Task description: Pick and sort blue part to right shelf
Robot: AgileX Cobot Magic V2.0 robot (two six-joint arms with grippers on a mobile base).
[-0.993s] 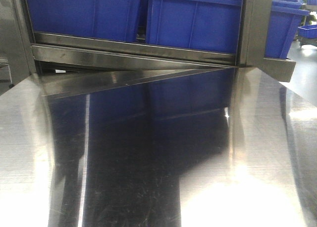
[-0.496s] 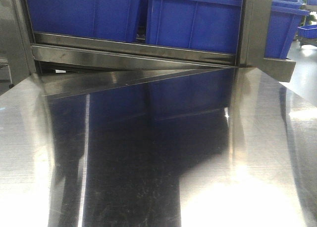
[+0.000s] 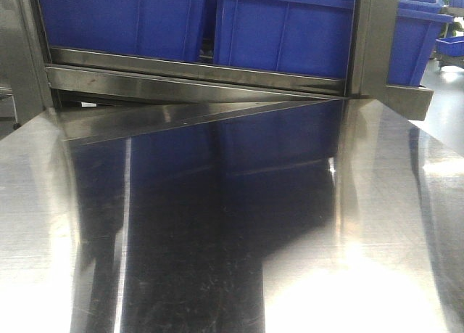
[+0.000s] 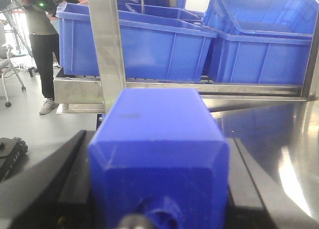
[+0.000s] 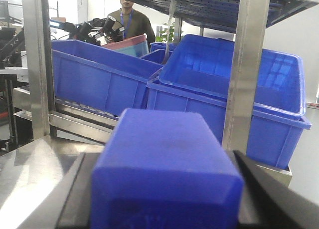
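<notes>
Fingers (image 4: 62,176) of left hand (image 4: 159,139) and right hand (image 5: 162,156) seemingly clamp blue parts (image 4: 159,184) (image 5: 167,194).

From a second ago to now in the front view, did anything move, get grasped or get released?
Nothing visibly changed. The steel table, blue bins and shelf rail sit as before, and no arm enters that view. The wrist views have no earlier pictures; now the left gripper and right gripper each clamp a blue part.
</notes>
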